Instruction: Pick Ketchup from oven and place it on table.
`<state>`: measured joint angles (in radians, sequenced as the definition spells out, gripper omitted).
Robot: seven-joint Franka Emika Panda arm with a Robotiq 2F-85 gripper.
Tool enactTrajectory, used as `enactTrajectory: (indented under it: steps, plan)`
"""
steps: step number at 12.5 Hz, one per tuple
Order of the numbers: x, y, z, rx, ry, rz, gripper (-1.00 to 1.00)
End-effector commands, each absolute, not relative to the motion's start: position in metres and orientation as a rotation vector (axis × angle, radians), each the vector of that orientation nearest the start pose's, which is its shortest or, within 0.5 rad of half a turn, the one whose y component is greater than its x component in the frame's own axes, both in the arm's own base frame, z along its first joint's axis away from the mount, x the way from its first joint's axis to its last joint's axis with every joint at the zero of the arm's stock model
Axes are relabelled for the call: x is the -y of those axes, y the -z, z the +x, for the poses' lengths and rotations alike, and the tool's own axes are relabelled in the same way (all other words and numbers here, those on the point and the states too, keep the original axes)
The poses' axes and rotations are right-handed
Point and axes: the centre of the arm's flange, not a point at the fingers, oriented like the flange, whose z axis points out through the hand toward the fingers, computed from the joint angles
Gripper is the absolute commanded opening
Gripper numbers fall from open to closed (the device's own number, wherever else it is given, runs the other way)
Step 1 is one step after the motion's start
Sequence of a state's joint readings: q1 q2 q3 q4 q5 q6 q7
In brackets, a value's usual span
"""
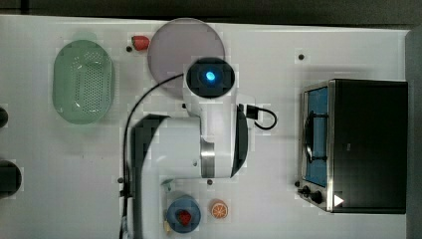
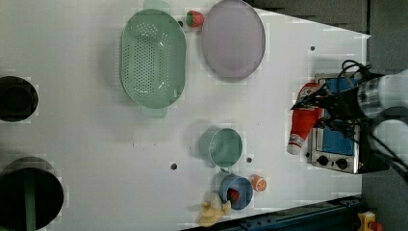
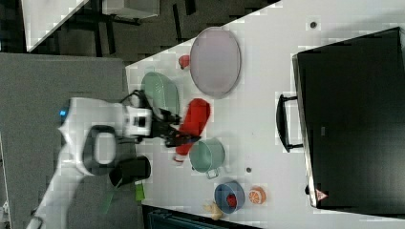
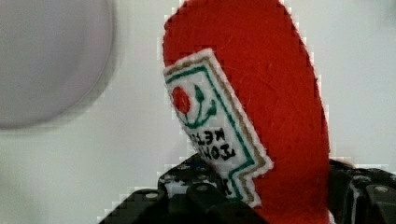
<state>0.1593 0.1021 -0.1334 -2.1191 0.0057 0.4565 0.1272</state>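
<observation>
Closest to your wrist camera: the gripper point(image 4: 261, 205) is clamped on the ketchup point(image 4: 261, 88), black fingers point(image 4: 196, 196) pressed to either side of the red felt-like body, white label with a tomato emblem facing the lens. In the right view you see the same hold, the gripper point(image 3: 179, 136) carrying the ketchup point(image 3: 193, 121) in the air above the table point(image 3: 267, 119), between the green colander point(image 3: 160, 93) and the green pot point(image 3: 207, 155). In the left view the ketchup point(image 2: 304, 118) hangs cap-down, overlapping the front of the oven point(image 2: 339, 144). Past the bottle you have the lilac plate point(image 3: 215, 62) with a strawberry point(image 3: 184, 61) by its rim. Further off in the right view, a blue bowl point(image 3: 229, 195) holds something small and red, an orange slice point(image 3: 257, 194) beside it. Farthest, the oven point(image 1: 366, 144) stands at the top view's right, door shut.
</observation>
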Motion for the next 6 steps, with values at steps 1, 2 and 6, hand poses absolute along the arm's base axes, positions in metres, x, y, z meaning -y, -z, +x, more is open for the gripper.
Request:
enactTrajectory:
  steps: [1, 2, 6]
  plan:
    - [0.025, -0.311, 0.532, -1.563, -0.187, -2.782, 0.27]
    - [0.025, -0.29, 0.53, -1.568, -0.184, -2.784, 0.27]
    - [0.024, -0.226, 0.53, -1.576, -0.205, -2.811, 0.33]
